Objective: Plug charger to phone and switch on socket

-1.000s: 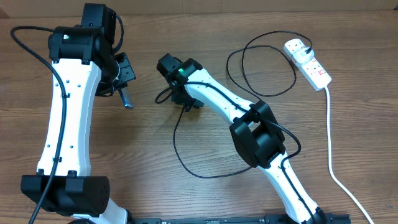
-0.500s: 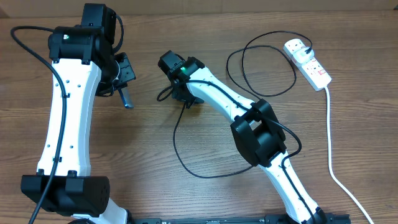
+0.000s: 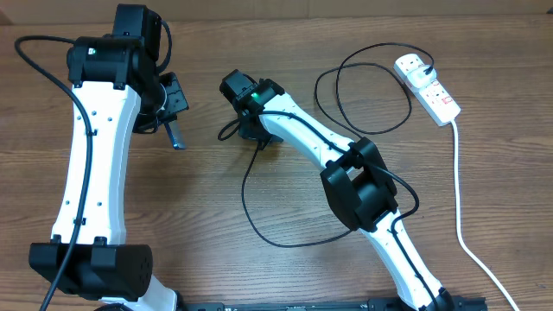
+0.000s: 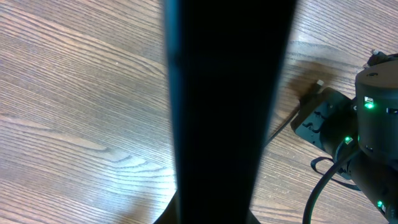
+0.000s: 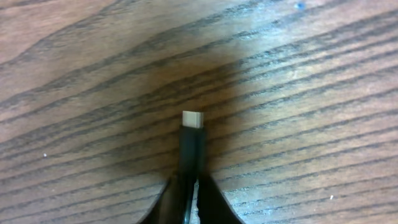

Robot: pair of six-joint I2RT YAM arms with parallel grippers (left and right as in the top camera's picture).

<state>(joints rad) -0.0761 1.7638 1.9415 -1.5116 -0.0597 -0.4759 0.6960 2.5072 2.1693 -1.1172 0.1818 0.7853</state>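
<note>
My left gripper is shut on the phone, which I see edge-on in the overhead view. In the left wrist view the phone is a wide black bar that hides the jaws. My right gripper is shut on the charger's connector; its silver tip points out past the fingers just above the wood. The tip also shows in the left wrist view, to the right of the phone and apart from it. The black cable loops across the table to the plug on the white socket strip.
The strip's thick white cord runs down the right side of the table. The cable makes a large loop left of the strip. The right arm stretches across the middle, and the left arm stands along the left side.
My right gripper with the connector has edged slightly up in the overhead view. The left arm and phone have not visibly moved.
</note>
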